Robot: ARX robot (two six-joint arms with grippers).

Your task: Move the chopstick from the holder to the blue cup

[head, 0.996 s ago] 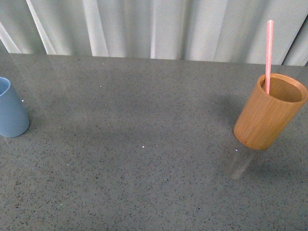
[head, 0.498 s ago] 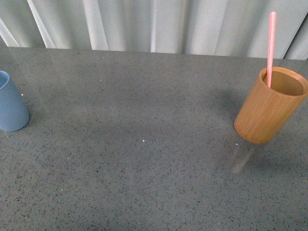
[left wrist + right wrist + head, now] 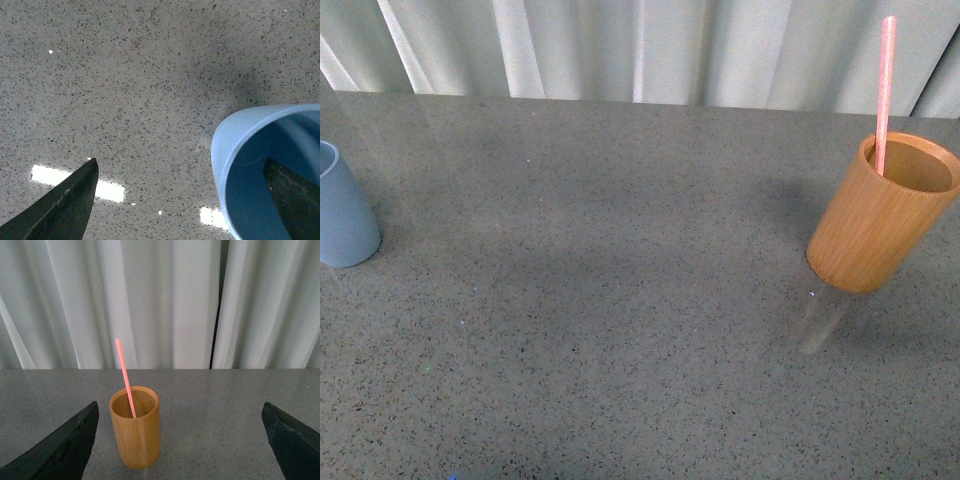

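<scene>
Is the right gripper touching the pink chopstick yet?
Apart. The right wrist view shows the right gripper open and well short of the chopstick, which stands in the holder.

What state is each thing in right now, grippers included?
chopstick: standing in the holder, leaning on its rim, ungripped.
holder: upright on the table, chopstick inside.
blue cup: upright, nothing seen inside.
left gripper: open, one finger over the blue cup's mouth.
right gripper: open, facing the holder, apart from it.
</scene>
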